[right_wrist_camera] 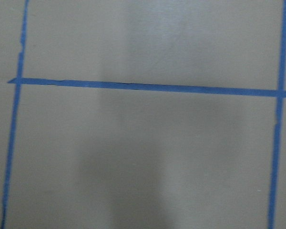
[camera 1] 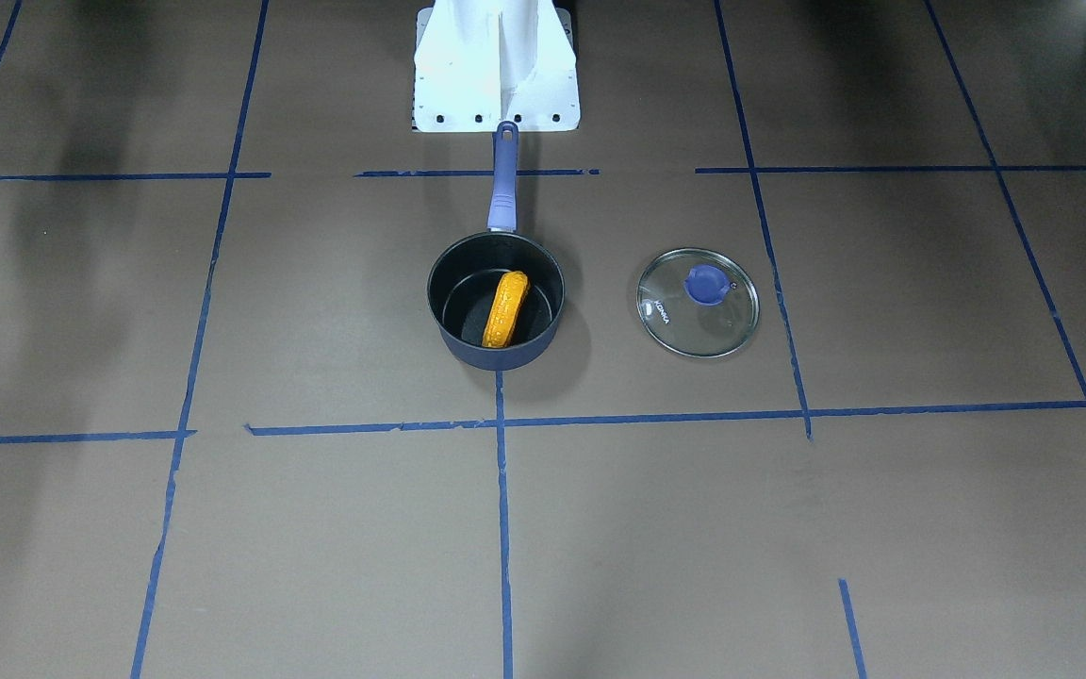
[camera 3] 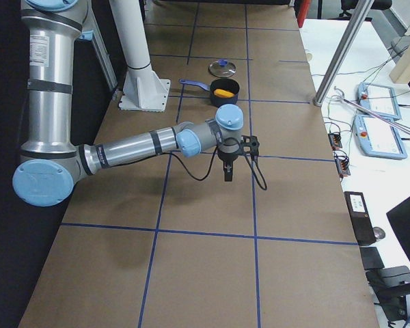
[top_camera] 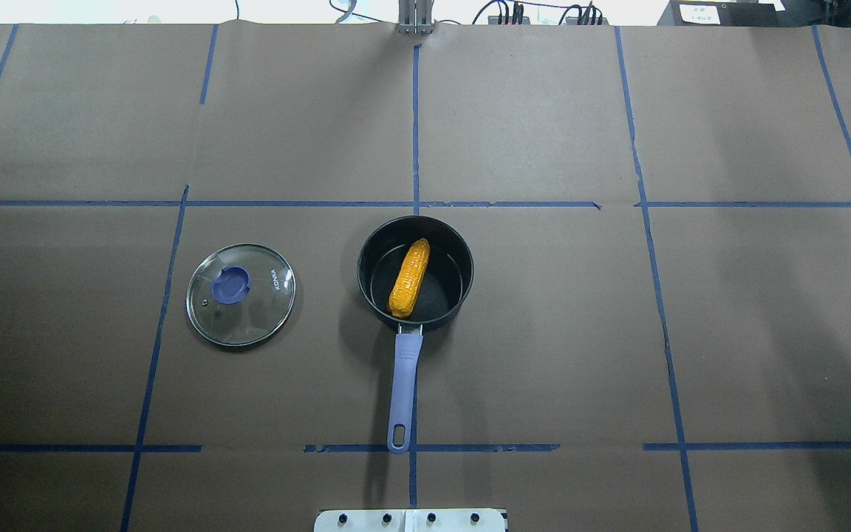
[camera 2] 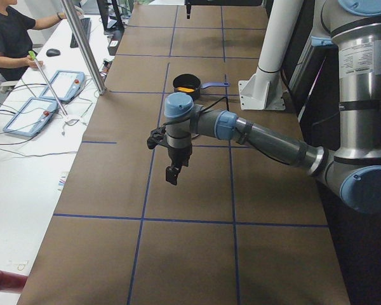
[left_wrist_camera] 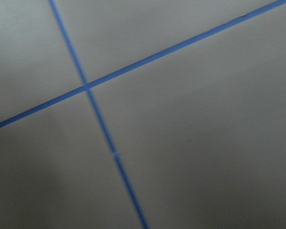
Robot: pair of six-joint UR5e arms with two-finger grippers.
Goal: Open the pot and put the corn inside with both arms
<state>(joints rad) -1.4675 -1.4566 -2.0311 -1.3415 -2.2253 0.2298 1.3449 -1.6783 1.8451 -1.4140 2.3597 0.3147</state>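
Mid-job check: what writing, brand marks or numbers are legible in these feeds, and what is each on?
"KONKA": printed on the glass lid, near its rim.
White sticker on the left arm's upright link: print too small to read.
White sticker on the right arm's upright link: also too small.
White sign beyond the table's far edge: unreadable.
Pot and corn: no text seen.

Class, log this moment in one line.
pot: open | corn: inside pot | lid: off | left arm, right arm: away from pot

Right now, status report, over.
Left gripper, right gripper clear of pot, state unclear. Corn inside pot, lid off, on table beside it. Nothing in the way.
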